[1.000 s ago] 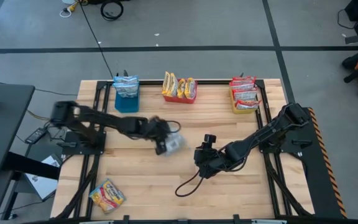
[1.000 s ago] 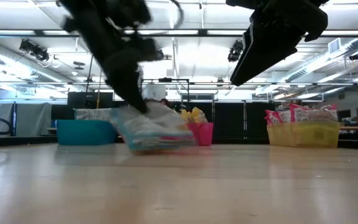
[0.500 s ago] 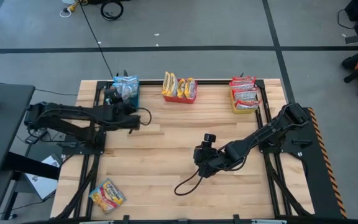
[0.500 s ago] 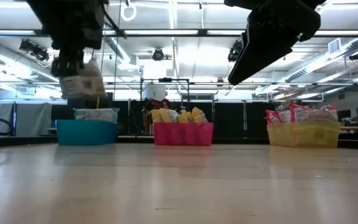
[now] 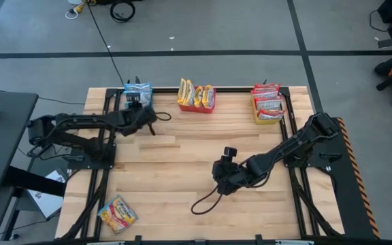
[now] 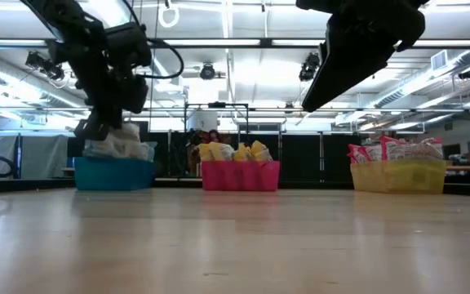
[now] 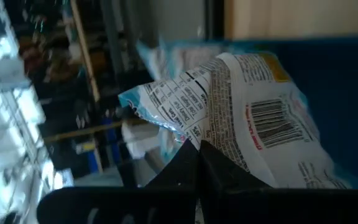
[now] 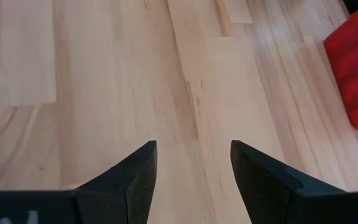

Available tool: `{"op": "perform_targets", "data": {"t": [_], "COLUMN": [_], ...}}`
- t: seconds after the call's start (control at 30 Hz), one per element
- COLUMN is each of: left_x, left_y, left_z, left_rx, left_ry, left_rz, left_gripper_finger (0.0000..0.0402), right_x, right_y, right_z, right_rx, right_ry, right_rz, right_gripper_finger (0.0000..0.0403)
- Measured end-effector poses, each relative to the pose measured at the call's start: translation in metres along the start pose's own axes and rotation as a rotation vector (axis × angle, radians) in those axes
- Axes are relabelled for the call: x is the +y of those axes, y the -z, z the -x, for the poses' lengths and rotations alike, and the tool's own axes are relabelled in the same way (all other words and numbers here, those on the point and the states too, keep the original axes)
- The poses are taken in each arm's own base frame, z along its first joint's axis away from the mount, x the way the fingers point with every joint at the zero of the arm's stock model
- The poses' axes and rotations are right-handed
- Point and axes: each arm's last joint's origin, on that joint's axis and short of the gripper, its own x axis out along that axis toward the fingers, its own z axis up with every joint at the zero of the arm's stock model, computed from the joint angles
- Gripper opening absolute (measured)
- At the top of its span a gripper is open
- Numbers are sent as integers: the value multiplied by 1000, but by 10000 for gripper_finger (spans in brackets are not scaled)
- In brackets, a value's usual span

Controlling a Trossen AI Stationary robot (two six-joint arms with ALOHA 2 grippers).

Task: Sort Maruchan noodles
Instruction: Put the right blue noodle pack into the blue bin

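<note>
Left gripper (image 5: 136, 107): over the blue bin (image 5: 140, 102) at about 11 o'clock on the table (image 5: 182, 170), fingers pinched together on a blue-and-white packet (image 7: 253, 118); in the low view the packet hangs right at the bin's top.
Held packet: barcode side faces the wrist camera, the bin's blue inside behind it.
Right gripper (image 5: 223, 178): near the table's centre, slightly toward 5 o'clock, raised off the wood, fingers (image 8: 132, 177) spread apart with bare boards between them, nothing held.
Blue bin: far edge, 11 o'clock, blue-and-white packets (image 5: 139, 90) inside.
Red bin (image 5: 197, 105): far edge, 12 o'clock, holds yellow packets (image 5: 194, 92) standing on edge.
Yellow bin (image 5: 267, 116): far edge, 1 o'clock, holds red-and-white packets (image 5: 268, 99).
Loose packet (image 5: 117, 212): yellow-orange, flat on the table at 7 o'clock near the front corner, well apart from both grippers.
</note>
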Motion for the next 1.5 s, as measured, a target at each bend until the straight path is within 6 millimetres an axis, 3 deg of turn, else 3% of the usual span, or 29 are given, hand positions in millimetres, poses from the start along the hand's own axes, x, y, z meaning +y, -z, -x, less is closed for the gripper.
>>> {"op": "perform_targets", "data": {"t": [0.2,0.43,0.7,1.07,1.3,1.4,1.5], "left_x": [7,20,7,1,27,45,47], "left_y": [-5,-9,-5,-11,-12,-9,-6], "left_z": [-13,-42,-73,-58,-49,-44,-45], "left_rx": [-91,-67,59,58,112,208,257], "left_ry": [71,20,74,161,331,370,579], "left_rz": [-82,-109,-88,-50,266,565,845], "left_gripper_finger": [2,2,23,87,133,144,144], "right_x": [0,2,6,7,7,7,7], "right_y": [0,1,2,3,4,4,4], "right_z": [0,2,4,4,4,4,4], "right_rx": [0,-2,-1,16,21,24,23], "right_ry": [0,-6,-23,-48,-56,-60,-61], "right_rz": [-1,-20,-13,-25,-25,-25,-26], "right_gripper_finger": [210,210,210,210,210,210,210]}}
